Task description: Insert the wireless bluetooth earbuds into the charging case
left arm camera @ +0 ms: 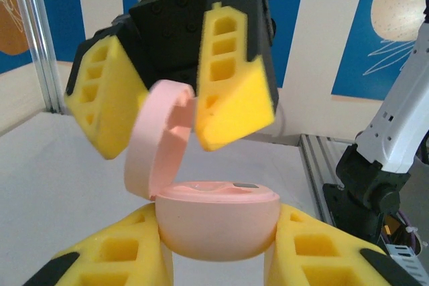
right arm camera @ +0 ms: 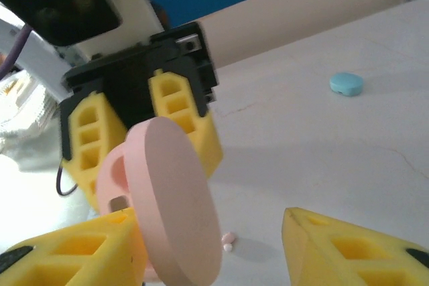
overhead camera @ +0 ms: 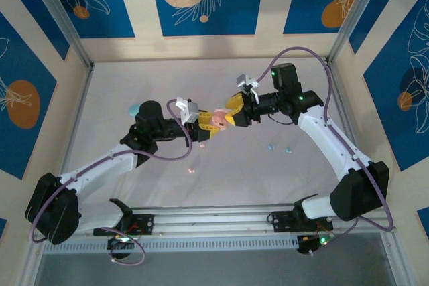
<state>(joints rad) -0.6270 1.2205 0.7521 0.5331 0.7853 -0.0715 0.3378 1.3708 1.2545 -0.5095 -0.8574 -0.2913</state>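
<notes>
- The table is a pale sheet, and the two claws meet above its middle.
- The left arm reaches in from its side, and the right arm comes in across from it.
- The left claw is clenched on the body of the pink case, one pad on each flank, with the open mouth facing up.
- The right claw is released. Its pads straddle the raised lid, one near the rim and the other well clear.
- The lid stands upright on its hinge, so the wells are exposed.
- A blue case lies well apart on the far side of the table.
- The pink earbuds lie on the table below the claws, toward the near edge. They are too small to tell which way their long axis runs.
- Two blue earbuds lie nearer the right arm.
- Only the right claw is free, so it looks best placed to stay up and close on the pink case next.
</notes>
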